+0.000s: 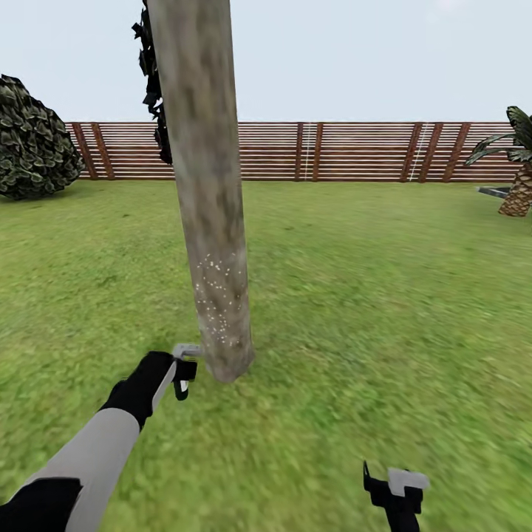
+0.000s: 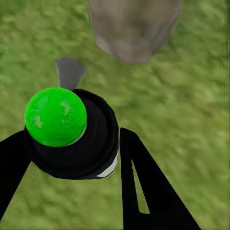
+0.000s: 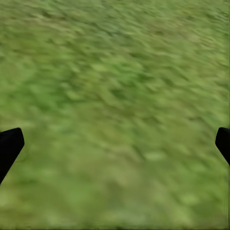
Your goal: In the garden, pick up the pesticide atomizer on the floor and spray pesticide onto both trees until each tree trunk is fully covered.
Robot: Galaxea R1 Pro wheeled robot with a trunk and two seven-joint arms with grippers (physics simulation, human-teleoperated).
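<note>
One atomizer [image 2: 72, 139] in left jaws, beside one speckled trunk [image 1: 214, 244].

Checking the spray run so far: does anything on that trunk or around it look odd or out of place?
Only the tree trunk stands out: pale speckles dot its lower part, while higher up it looks bare. The left gripper holds the atomizer near the trunk's base. The grass around looks undisturbed.

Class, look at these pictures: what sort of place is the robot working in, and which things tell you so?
Most likely a fenced garden: a grass lawn, a brown slatted wooden fence along the back, and a pale tree trunk rising from the grass.
</note>
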